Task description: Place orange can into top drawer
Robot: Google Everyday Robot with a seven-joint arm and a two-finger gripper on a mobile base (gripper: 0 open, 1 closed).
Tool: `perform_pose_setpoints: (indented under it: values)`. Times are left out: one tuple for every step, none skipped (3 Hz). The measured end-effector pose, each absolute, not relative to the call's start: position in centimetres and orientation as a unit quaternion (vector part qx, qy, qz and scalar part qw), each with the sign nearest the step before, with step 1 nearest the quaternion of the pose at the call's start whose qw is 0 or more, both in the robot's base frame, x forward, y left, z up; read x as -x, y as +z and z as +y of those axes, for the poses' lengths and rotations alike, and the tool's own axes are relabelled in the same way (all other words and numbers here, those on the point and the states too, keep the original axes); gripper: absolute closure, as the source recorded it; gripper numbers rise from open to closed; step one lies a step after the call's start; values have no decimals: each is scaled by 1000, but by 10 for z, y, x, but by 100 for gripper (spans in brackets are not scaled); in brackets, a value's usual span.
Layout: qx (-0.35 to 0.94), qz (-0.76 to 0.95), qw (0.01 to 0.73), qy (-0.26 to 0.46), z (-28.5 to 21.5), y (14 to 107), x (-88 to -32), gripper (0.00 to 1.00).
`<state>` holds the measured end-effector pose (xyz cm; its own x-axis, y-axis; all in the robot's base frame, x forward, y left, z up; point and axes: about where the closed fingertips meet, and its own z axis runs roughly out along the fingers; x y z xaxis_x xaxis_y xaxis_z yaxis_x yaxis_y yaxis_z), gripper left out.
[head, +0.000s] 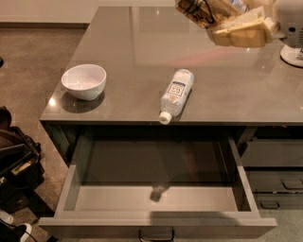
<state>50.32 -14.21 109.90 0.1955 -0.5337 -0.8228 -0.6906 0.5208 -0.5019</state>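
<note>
The orange can (198, 11), golden with a dark label, is held tilted in the air at the top right, above the back of the grey counter (142, 47). My gripper (221, 20) comes in from the top right with cream-coloured fingers (241, 33) closed around the can. The top drawer (156, 201) is pulled wide open below the counter's front edge, with a plain grey interior and a dark handle (156, 233) on its front. The gripper is well behind and to the right of the drawer.
A clear water bottle (176, 94) with a white cap lies on the counter near the front edge. A white bowl (84, 80) stands at the counter's left. A white object (291, 33) stands at the far right. Narrow dark drawers (274, 175) are at the right, a black bag (14, 165) on the floor at the left.
</note>
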Motion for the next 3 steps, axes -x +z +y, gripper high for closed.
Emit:
perform_pose_setpoints:
  values:
    - [477, 633, 605, 76, -137, 1093, -501, 100]
    - [461, 637, 611, 90, -132, 1082, -498, 100]
    - [443, 654, 604, 107, -124, 1057, -495, 100]
